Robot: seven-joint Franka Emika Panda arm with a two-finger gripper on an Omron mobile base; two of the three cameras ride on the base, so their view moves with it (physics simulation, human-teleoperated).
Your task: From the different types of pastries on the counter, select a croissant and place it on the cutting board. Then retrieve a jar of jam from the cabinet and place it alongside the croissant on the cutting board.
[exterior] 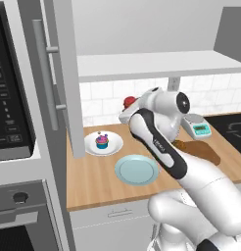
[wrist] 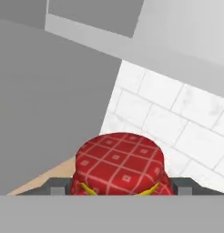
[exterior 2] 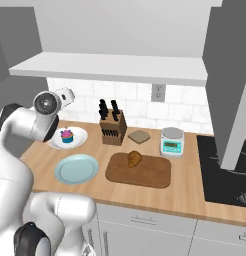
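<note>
Right base view, knife block (exterior 2: 113, 129) behind cutting board (exterior 2: 139, 170)

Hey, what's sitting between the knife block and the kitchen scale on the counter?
A slice of toast lies flat on the counter between the knife block and the scale, seen in the right base view.
</note>
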